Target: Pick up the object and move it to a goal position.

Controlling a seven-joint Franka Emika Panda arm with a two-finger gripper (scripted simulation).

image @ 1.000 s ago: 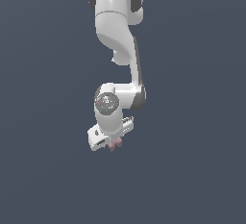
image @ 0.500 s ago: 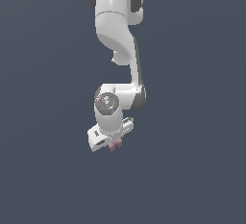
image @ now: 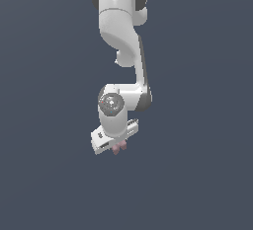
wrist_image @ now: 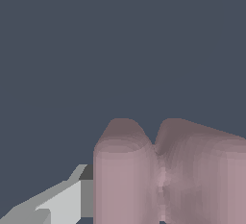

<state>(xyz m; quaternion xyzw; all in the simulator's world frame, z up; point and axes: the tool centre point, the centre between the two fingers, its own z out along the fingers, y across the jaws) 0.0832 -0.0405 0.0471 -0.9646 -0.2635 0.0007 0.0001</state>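
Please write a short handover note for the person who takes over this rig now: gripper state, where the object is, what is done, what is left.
Gripper: seems shut on the pink object, which sits right at the fingers; one finger shows beside it in the wrist view.
Object: only its pink tip shows below the hand in the exterior view.
Done: the grasp, apparently.
Left: carry it to the goal; no goal marker is visible in either view.

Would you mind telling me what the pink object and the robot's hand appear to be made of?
The pink object looks like matte plastic or rubber: dusty pink, soft shading, no glints. As a simulator render, the material stays open. The hand looks like smooth white moulded plastic or painted metal, evenly shaded with a slight sheen.
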